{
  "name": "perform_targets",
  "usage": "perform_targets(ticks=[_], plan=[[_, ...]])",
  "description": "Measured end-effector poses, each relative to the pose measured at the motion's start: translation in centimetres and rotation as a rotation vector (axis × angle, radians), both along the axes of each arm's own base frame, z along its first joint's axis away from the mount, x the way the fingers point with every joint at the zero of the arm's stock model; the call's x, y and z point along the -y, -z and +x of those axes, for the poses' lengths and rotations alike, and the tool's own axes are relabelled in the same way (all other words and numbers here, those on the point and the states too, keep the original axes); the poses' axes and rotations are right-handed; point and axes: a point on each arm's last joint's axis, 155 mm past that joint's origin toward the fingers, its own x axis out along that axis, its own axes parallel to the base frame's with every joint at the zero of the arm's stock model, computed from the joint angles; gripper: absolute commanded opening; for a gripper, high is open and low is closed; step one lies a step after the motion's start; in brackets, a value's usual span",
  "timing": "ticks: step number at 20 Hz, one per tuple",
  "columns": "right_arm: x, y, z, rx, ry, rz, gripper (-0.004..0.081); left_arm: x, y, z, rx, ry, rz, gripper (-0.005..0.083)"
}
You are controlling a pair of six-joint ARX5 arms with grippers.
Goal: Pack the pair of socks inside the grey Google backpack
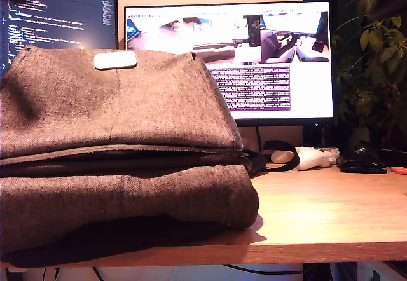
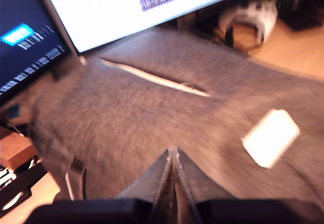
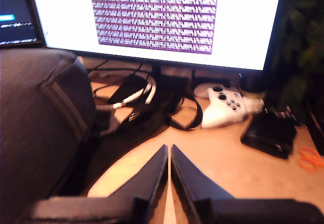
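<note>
Socks aren't visible in any view, so probably already tucked in the grey Google backpack (image 1: 121, 141). My first gripper (image 2: 173, 155) hovers above its top panel near the white logo patch (image 2: 271, 138), fingers together and empty; my second gripper (image 3: 169, 155) hangs beside the backpack, fingers nearly touching, likely backing off.

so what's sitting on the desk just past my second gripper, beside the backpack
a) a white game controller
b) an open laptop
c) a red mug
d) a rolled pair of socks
a: the second wrist view shows a white game controller on the wooden desk, beyond my second gripper and beside the grey backpack; no socks, mug or laptop appear.
</note>
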Motion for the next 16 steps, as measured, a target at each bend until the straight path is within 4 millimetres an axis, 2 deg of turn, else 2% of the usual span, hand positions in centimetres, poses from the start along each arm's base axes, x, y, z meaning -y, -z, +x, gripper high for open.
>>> perform_targets(ticks=[3,5,8,16], plan=[[0.5,-1.7,-2.3,0.051,0.000,0.013,-0.0011,-0.4,-1.8,-2.0,0.057,-0.003,-0.045,-0.0024],[0.7,-1.9,-3.2,0.051,0.003,0.027,-0.0011,-0.6,-2.2,-2.9,0.072,-0.002,-0.049,-0.0024],[0.8,-1.2,-3.5,0.024,0.003,0.021,-0.0011,-0.8,-0.4,-3.5,-0.001,-0.004,-0.031,-0.0024],[1.1,3.7,-4.6,-0.173,0.004,-0.025,-0.0011,-1.1,3.5,-4.8,-0.164,-0.006,0.009,-0.0024]])
